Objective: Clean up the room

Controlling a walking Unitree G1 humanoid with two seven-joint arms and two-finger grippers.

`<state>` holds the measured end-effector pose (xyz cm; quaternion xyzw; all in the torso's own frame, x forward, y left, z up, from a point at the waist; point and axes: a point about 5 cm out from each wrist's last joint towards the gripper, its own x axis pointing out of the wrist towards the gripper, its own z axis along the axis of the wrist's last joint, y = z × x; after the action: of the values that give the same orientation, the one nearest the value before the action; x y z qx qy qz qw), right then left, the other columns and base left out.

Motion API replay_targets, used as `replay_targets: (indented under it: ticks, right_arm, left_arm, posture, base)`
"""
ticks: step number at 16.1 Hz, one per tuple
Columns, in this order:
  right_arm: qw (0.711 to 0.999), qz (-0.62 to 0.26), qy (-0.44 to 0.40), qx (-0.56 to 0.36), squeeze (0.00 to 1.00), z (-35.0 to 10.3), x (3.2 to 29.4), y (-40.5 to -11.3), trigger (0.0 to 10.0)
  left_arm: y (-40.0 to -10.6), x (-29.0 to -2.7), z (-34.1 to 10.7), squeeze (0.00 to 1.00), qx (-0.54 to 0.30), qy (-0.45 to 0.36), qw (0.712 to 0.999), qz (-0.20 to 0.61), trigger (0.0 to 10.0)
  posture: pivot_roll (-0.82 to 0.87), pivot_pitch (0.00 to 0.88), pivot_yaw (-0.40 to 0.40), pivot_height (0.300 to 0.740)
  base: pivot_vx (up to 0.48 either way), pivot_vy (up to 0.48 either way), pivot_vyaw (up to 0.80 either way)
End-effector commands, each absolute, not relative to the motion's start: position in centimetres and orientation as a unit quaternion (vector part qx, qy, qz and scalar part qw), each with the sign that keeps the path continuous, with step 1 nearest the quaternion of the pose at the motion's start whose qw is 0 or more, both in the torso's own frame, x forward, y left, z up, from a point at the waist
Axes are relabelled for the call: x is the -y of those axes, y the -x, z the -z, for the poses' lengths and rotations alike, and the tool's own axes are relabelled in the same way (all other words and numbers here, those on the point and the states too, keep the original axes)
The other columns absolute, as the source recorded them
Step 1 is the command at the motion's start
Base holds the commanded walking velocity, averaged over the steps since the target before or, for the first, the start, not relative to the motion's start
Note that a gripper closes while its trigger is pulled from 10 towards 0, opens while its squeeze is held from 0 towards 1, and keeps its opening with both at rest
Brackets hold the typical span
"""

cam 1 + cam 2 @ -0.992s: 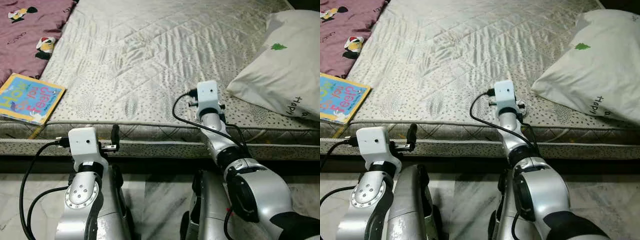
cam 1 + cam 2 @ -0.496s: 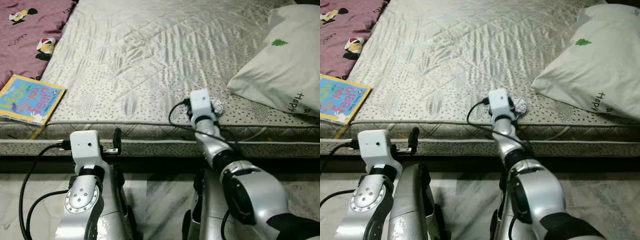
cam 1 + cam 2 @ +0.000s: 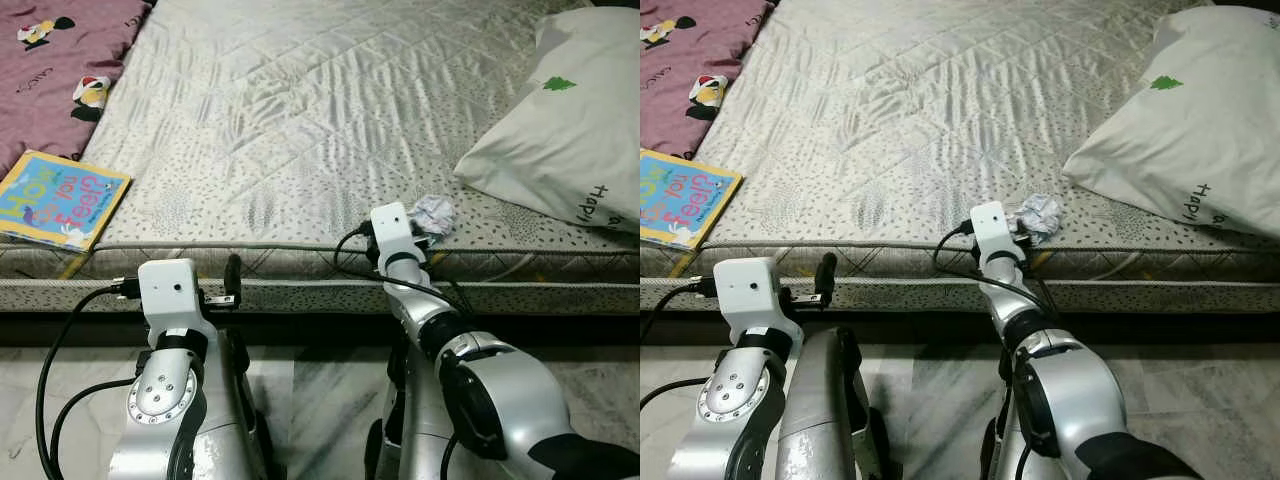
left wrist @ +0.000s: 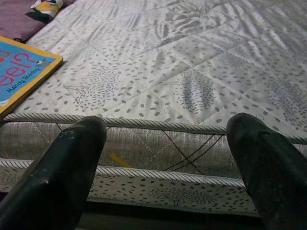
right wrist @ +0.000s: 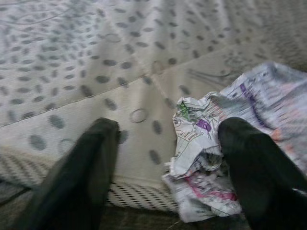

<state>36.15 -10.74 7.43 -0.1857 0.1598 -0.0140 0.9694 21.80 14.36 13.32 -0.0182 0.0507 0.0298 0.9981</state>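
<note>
The room to be cleaned is shown from the side of a large bed, whose grey quilted mattress (image 3: 300, 110) takes most of the head views. A maroon blanket (image 3: 50, 60) with cartoon figures is spread over the far left part of the bed, and a white pillow (image 3: 570, 120) with a small green tree printed on it lies at the right side. A marbled floor (image 3: 320, 400) is seen below the mattress edge. A colourful children's book (image 3: 60, 197) is placed flat near the left front edge of the mattress, just beside the blanket. A crumpled paper (image 3: 1038, 213) with printed colours lies on the mattress close to its front edge, near the lower corner of the pillow but apart from it. The right claw (image 5: 168, 158) is held at the mattress edge with its two black fingers spread; the crumpled paper is seen partly between them, nearer to one finger, and it cannot be told if that finger touches it. The left claw (image 4: 168, 153) is held higher, in front of the mattress side, with its fingers (image 4: 62, 167) also spread wide and nothing between them.
</note>
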Motion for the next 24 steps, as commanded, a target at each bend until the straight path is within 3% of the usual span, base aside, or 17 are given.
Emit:
replay_targets:
  ticks: [1, 22, 24]
  right_arm:
    - [0.966, 0.008, 0.175, -0.192, 0.0, -6.1, 10.8, -35.4, 0.0]
    - [0.97, 0.028, 0.124, -0.208, 0.0, -6.0, 12.9, -35.5, 0.0]
    - [0.977, 0.021, 0.093, -0.191, 0.0, -6.7, 12.7, -36.0, 0.0]
  left_arm:
    - [-21.8, -14.3, -13.4, 0.0, -0.05, 0.016, 0.998, -0.03, 10.0]
    - [-22.5, -14.3, -13.5, 0.0, -0.037, 0.02, 0.998, -0.038, 10.0]
    - [-23.1, -14.4, -13.4, 0.0, -0.032, 0.02, 0.998, -0.04, 10.0]
  posture:
    - [0.19, 0.171, -0.015, 0.515]
    - [0.19, 0.138, -0.035, 0.515]
    - [0.17, 0.1, -0.037, 0.515]
  base:
    - [0.0, 0.0, 0.0]
    - [0.0, 0.0, 0.0]
    - [0.0, 0.0, 0.0]
